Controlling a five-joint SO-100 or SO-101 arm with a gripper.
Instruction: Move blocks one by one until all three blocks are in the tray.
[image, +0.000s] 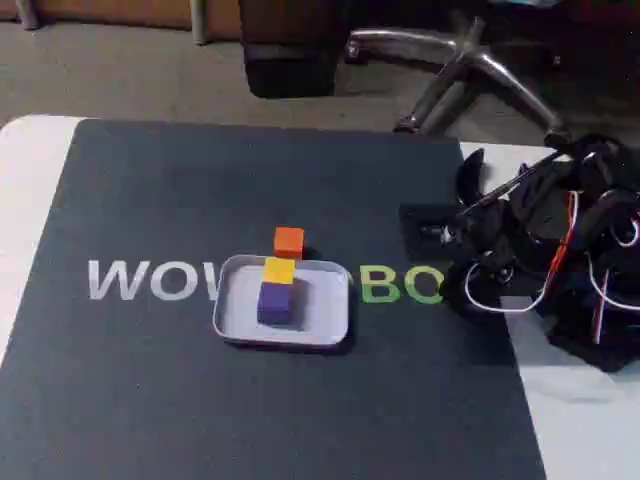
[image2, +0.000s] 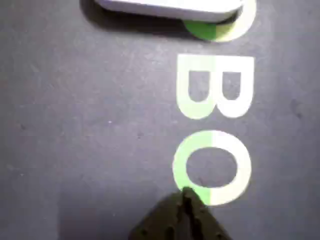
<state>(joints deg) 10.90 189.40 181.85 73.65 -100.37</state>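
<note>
While the fixed view shows the purple block (image: 276, 302) and yellow block (image: 279, 270) inside the tray (image: 330, 322) mid-mat, the orange block (image: 288, 241) sits by its far rim, seemingly outside, judged next; in the wrist view, the gripper (image2: 186, 196) hovers empty over the mat (image2: 90, 140), fingertips together, so it must open first.

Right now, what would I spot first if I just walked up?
Probably the bright blocks at the mat's middle: the purple block and yellow block sit in the pale tray, with the orange block at its far rim. Next, the arm folded at the right, its gripper shut.
</note>
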